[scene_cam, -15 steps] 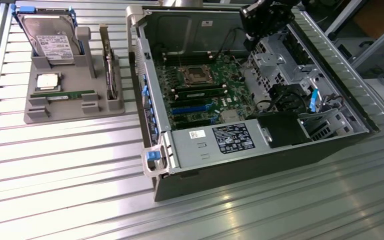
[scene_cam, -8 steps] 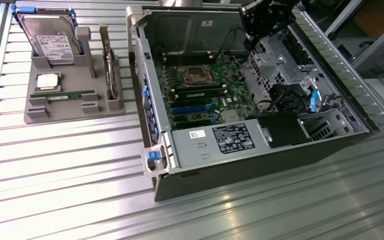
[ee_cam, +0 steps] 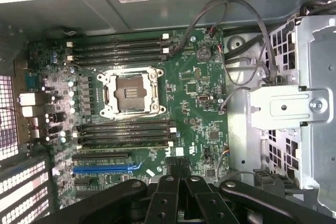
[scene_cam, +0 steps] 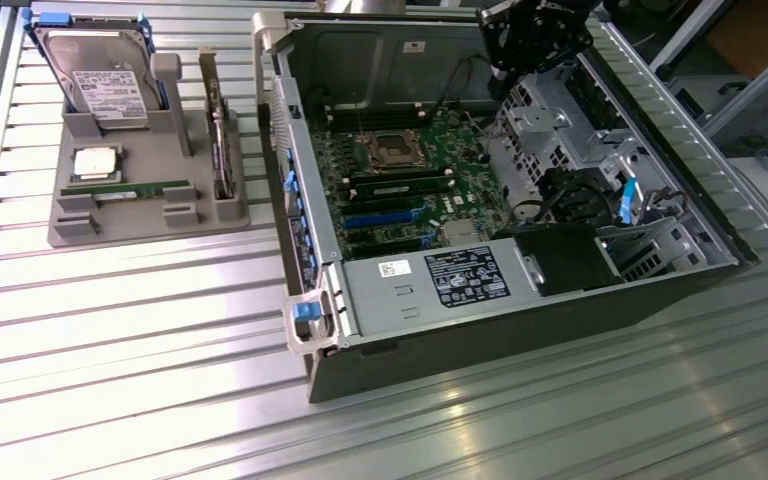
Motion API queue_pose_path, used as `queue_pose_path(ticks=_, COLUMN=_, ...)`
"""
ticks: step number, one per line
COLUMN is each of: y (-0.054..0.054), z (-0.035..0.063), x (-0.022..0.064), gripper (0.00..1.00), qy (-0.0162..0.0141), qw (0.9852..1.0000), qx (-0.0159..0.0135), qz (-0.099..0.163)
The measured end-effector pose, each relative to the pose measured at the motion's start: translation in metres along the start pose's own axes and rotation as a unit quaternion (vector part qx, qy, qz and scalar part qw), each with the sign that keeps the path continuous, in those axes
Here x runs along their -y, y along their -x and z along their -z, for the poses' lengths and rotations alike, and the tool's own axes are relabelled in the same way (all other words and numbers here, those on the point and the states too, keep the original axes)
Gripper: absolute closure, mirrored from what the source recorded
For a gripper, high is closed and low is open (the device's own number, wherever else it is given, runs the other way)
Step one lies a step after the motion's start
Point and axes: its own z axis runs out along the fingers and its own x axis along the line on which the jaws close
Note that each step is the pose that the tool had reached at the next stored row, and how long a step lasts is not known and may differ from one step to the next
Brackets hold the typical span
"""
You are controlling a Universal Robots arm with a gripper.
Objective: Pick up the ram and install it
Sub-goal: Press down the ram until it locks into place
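Observation:
The ram (scene_cam: 128, 188), a narrow green stick with a white label, lies flat in a slot of the grey holder tray (scene_cam: 77, 232) at the exterior view's left. My black gripper (scene_cam: 528, 60) hangs over the far right part of the open computer case (scene_cam: 491, 320), well away from the ram. From the wrist camera the gripper (ee_cam: 181, 184) is shut with nothing between its fingers. It looks down on the green motherboard (ee_cam: 199, 98), where the empty processor socket (ee_cam: 130, 93) sits between two banks of long black memory slots (ee_cam: 123, 132).
The holder tray also carries a hard drive (scene_cam: 107, 75), a square silver processor chip (scene_cam: 99, 162) and an upright card with a metal bracket (scene_cam: 220, 140). Inside the case are a power supply (scene_cam: 438, 285), a metal drive cage (ee_cam: 310, 103) and loose cables (ee_cam: 247, 30).

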Motion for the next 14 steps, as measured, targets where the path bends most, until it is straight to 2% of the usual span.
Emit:
queue_pose_path(ticks=4, y=0.0, z=0.0, x=0.0, gripper=0.89, qy=0.0011, qw=0.9998, qx=0.0003, qz=-0.021)
queue_pose_path(ticks=8, y=0.0, z=0.0, x=0.0, gripper=0.89, qy=0.0026, qw=0.9988, qx=0.0007, qz=-0.049)
queue_pose_path(ticks=14, y=0.0, z=0.0, x=0.0, gripper=0.89, qy=0.0026, qw=0.9988, qx=0.0007, qz=-0.049)
